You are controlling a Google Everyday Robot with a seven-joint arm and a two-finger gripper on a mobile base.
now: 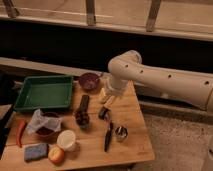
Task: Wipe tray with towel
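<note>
The green tray (44, 92) lies flat at the back left of the counter (131, 112), its long side running left to right. Just in front of it, the towel (35, 121) drapes over a dark bowl (49, 131). A purple bowl (89, 81) sits to the right of the tray. The claw (112, 97) hangs over mid-counter, spread wide and holding nothing.

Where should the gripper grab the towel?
Probably pinch the towel at its raised crumpled top, from straight above: it sits draped over the dark bowl, so folds stand up there. The gripper hangs over the table's middle, well apart from it.
</note>
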